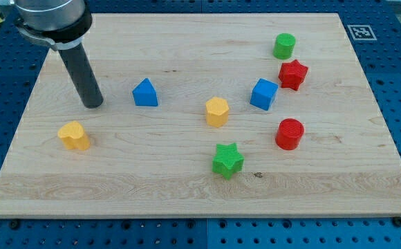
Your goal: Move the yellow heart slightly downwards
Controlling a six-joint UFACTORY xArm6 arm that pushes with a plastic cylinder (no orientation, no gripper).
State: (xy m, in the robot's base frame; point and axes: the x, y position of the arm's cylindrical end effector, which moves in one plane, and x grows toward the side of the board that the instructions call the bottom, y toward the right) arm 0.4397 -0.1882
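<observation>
The green star (227,160) lies nearest the camera, near the board's (187,197) front centre. The yellow heart (74,135) sits at the left, nearer than my tip (92,104) and slightly left of it, with a gap of bare wood between the two. My tip rests on the board just beyond the heart; the rod (81,72) rises from it, leaning toward the far left. The arm carries no jaws, only this rod, and it has hold of nothing.

Right of my tip stands the blue triangle (145,93), close by but apart from it. Farther right, about mid-board, is the yellow hexagon (216,111), just beyond the green star. The blue cube (263,94) lies right of the hexagon and slightly farther back. The red star (292,74) is just beside the cube on its far right. The green cylinder (284,45) stands beyond the red star. The red cylinder (289,133) sits right of the green star, nearer than the cube.
</observation>
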